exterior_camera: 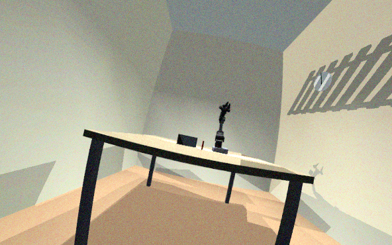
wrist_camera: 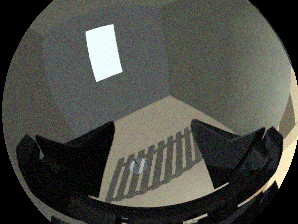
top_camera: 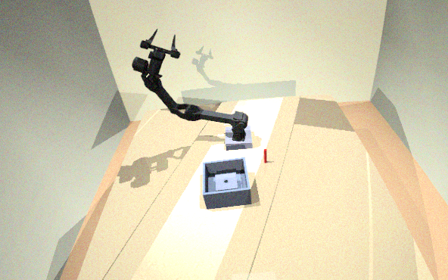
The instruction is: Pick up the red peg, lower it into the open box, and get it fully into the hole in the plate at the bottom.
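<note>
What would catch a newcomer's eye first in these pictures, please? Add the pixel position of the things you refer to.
Probably the black arm [top_camera: 166,99] [exterior_camera: 220,127], raised above the table [top_camera: 322,197] [exterior_camera: 198,160] with its pincer [top_camera: 165,33] [exterior_camera: 228,103] [wrist_camera: 153,125] open. Next, the red peg [top_camera: 265,156] [exterior_camera: 202,145], upright on the table beside the open box [top_camera: 227,199] [exterior_camera: 187,140]. In the wrist view, a bright white rectangle [wrist_camera: 104,52] stands out at upper left.

And we're counting: one arm [top_camera: 166,99] [exterior_camera: 220,127] on one base block [top_camera: 229,143] [exterior_camera: 225,151], one tool [top_camera: 166,32] [exterior_camera: 228,103] [wrist_camera: 153,125] with two fingers [top_camera: 152,37]! One red peg [top_camera: 265,156] [exterior_camera: 202,145], one open box [top_camera: 227,199] [exterior_camera: 187,140], and inside, one plate [top_camera: 219,185] showing one hole [top_camera: 225,181]. One desk [top_camera: 322,189] [exterior_camera: 165,154], four legs [exterior_camera: 89,192] under it. Up on the wall, one round clock [exterior_camera: 322,81] [wrist_camera: 137,166], and the wrist view adds one bright white rectangular panel [wrist_camera: 104,52]!
</note>
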You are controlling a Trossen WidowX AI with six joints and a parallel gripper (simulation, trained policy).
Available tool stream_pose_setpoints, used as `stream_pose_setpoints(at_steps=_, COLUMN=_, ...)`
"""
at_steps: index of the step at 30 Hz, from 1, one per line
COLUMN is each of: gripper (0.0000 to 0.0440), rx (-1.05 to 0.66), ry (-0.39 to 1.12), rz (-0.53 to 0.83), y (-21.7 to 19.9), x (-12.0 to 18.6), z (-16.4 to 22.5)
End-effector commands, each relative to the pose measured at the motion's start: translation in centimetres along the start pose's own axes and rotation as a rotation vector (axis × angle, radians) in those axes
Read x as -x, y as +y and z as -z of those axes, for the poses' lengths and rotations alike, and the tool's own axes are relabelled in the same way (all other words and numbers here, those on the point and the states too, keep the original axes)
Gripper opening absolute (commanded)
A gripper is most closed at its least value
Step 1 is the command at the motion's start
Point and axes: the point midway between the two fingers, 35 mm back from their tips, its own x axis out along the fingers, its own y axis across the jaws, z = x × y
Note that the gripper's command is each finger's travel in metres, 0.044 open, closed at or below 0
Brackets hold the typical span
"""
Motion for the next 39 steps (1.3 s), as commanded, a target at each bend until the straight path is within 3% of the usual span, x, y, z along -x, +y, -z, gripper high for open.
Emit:
stream_pose_setpoints(at_steps=1, gripper=0.0418, rx=-0.002, ry=-0.015, rz=0.009, y=-0.3, x=-0.5, z=-0.2)
stream_pose_setpoints(at_steps=3, gripper=0.0440, rx=-0.010, ry=-0.050, rz=0.043, y=-1.4, x=-1.9, z=-0.8)
stream_pose_setpoints(at_steps=13, gripper=0.0440, rx=0.009, ry=-0.259, rz=0.319, y=-10.6, x=-9.7, z=-5.6)
stream_pose_setpoints(at_steps=21, gripper=0.0440, rx=0.047, ry=-0.447, rz=0.523, y=-18.4, x=-13.4, z=-10.6)
stream_pose_setpoints(at_steps=30, gripper=0.0440, rx=0.085, ry=-0.672, rz=0.739, y=-26.5, x=-14.0, z=-17.1)
stream_pose_setpoints(at_steps=39, gripper=0.0440, rx=0.100, ry=-0.892, rz=0.962, y=-33.4, x=-11.1, z=-23.5)
